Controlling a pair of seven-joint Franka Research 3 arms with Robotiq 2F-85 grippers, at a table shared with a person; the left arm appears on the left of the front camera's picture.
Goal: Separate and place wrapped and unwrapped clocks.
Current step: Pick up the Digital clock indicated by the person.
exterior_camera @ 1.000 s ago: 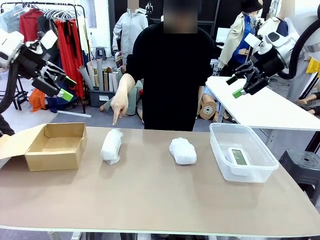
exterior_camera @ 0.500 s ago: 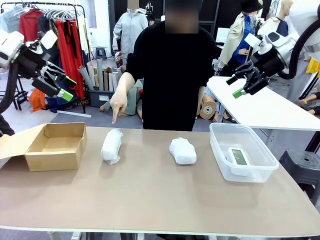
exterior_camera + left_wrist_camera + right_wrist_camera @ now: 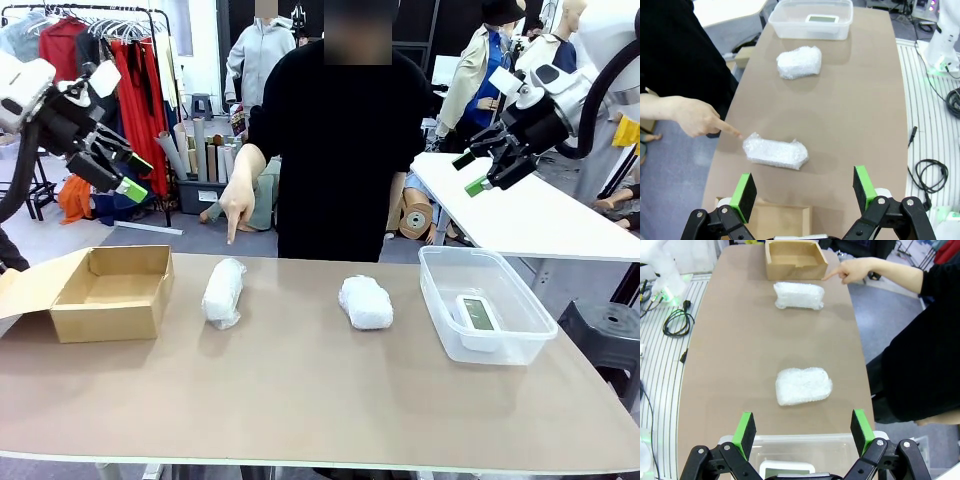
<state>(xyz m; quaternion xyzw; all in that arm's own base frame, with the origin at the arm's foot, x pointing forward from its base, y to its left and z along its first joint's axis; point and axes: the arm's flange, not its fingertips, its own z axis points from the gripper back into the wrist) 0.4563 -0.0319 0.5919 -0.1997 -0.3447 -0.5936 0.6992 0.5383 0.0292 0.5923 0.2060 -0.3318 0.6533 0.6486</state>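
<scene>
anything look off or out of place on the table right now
Nothing stands out. The left wrapped bundle and the right wrapped bundle lie apart on the table. The bare clock sits inside the clear tub, and the cardboard box stands open and upright. Nothing is spilled or tipped.

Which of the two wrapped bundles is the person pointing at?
The bundle beside the cardboard box, by the person's hand; the other bundle lies nearer the clear tub.

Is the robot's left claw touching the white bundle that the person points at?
Apart. The front view shows the left gripper open in the air, high above the table, and the wrapped bundle lying far below it.
</scene>
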